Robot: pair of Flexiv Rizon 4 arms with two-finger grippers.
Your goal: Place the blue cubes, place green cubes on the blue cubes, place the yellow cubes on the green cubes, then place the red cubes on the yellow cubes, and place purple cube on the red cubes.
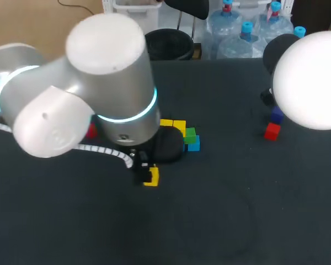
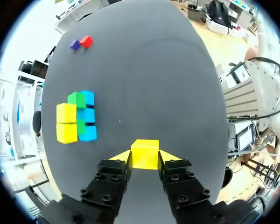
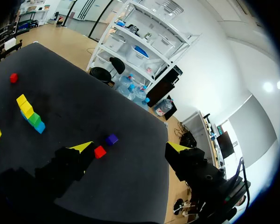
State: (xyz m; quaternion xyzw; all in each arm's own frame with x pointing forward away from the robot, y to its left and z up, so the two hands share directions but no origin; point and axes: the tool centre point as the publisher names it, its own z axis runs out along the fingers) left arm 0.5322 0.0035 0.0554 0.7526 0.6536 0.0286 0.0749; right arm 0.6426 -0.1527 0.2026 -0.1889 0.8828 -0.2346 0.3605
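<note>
The left hand (image 2: 145,157) was clamped on a yellow cube (image 2: 145,149) near the blue-green-yellow cube cluster (image 2: 77,116); the right hand (image 3: 129,148) hung with fingers apart, well away from that cluster

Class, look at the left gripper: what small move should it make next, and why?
Probably carry the yellow cube over to the stack: the left gripper is shut on it, and the task puts yellow cubes on green.
</note>
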